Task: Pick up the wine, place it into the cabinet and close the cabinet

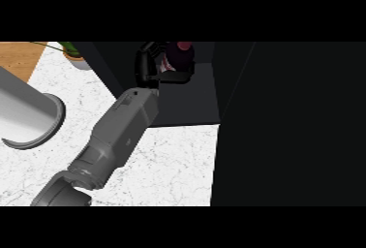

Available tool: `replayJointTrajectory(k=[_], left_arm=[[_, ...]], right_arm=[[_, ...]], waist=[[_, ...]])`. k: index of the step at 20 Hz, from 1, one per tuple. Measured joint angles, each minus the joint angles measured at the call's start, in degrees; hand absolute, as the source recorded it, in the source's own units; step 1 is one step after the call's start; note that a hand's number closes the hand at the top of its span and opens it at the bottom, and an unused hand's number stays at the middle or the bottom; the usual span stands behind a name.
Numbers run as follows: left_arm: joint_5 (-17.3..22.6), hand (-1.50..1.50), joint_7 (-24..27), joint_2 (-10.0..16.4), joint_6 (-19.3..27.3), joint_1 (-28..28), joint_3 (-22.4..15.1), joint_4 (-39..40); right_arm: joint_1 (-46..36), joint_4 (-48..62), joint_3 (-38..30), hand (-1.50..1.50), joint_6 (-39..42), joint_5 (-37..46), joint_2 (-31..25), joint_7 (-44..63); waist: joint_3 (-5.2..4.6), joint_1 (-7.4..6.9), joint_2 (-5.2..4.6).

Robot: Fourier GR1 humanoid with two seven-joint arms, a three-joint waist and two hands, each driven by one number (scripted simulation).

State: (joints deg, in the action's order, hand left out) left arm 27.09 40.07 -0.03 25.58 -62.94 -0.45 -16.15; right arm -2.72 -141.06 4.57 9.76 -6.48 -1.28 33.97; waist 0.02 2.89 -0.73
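A dark door is standing open and filling the view's right side, hiding everything behind it. The right hand is not showing anywhere. The wine is sitting inside the cabinet, above its dark shelf, and little of it is showing: a dark red body with a redder top, cut off at the upper edge. The left hand is curling its fingers round it from the left. A grey cylinder is running off the counter's left edge.
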Motion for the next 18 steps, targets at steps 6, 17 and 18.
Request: replayJointTrajectory(k=[6,17,18], left_arm=[[1.57,1.5,1.86,-0.01,-2.32,-1.11,1.86,2.73],[0.72,-1.5,3.42,0.11,-2.21,-2.73,3.49,7.4],[0.51,-1.5,3.39,0.13,-2.14,-2.76,3.49,7.77]], right_arm=[[-1.32,0.4,0.4,-1.5,-0.21,-0.32,0.18,0.92],[-2.48,0.54,0.02,-1.5,-0.28,-0.46,0.19,1.36],[-2.34,0.63,0.41,-1.5,-0.12,-0.41,0.31,1.12]], waist=[[0.11,0.41,0.0],[0.14,0.73,-0.17],[0.18,0.8,-0.17]])
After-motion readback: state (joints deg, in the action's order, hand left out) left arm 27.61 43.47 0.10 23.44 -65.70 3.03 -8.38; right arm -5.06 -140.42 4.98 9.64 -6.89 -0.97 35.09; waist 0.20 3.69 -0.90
